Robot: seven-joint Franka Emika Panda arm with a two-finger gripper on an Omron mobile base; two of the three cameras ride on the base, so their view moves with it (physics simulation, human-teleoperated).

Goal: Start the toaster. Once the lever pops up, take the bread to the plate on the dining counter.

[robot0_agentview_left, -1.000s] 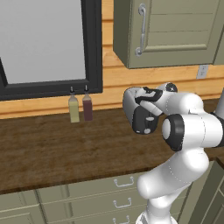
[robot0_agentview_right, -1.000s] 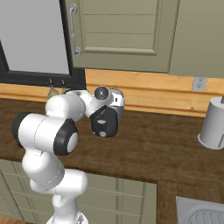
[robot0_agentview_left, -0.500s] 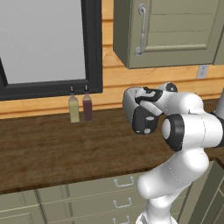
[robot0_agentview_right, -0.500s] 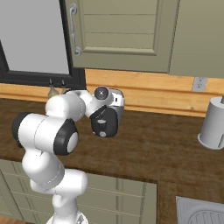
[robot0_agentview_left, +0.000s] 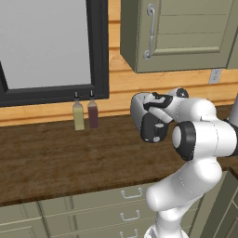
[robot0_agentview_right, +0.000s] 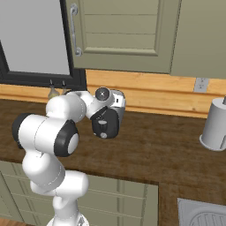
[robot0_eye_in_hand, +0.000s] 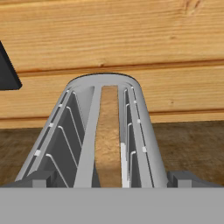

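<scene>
my pincer (robot0_eye_in_hand: 109, 183) stands wide and holds nothing, hovering right over the toaster (robot0_eye_in_hand: 105, 131) on the counter (robot0_agentview_left: 56, 153). the bread (robot0_eye_in_hand: 107, 140) sits down in its slot. i judge nothing done yet: lever, then plate, all remain.

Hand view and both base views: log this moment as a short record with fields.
gripper: open, fingertips wide apart, holding nothing
toaster: grey, slots seen from above, straight ahead of the gripper
bread: tan slice standing in the toaster
wood countertop: dark, drawers below
olive bottle, dark red bottle: side by side at the wall
paper towel roll on a holder: far right
</scene>
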